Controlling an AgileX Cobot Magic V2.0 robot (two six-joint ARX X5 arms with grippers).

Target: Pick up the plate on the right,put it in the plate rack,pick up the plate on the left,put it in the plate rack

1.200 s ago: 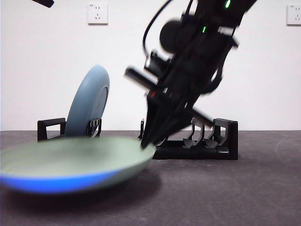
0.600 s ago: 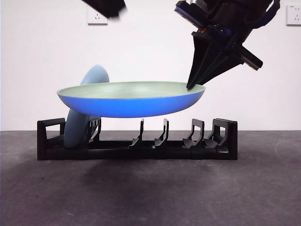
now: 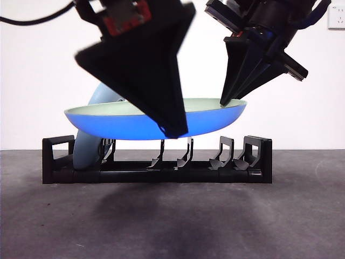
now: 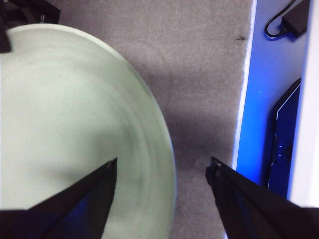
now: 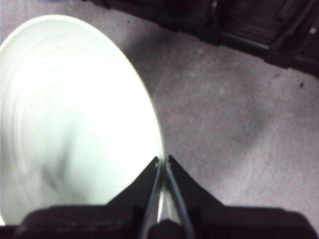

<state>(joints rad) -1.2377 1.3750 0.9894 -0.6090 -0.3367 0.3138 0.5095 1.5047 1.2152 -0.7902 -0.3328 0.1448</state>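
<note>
Half a second ago the left gripper [image 3: 175,129] shows only as a black tip at the top of the front view; now it hangs big and dark in front of the green plate [image 3: 205,110], its jaws spread wide with the plate's rim between them, though whether they touch it is hard to tell. The plate sits a little further right and slightly lower than half a second ago. The right gripper [image 3: 225,102], pinching its rim, shifts with it.

A green-and-blue plate [image 3: 135,121] hung level above the black rack [image 3: 156,170], pinched at its rim by one gripper [image 3: 223,102]; another gripper [image 3: 172,129] crossed its front.
</note>
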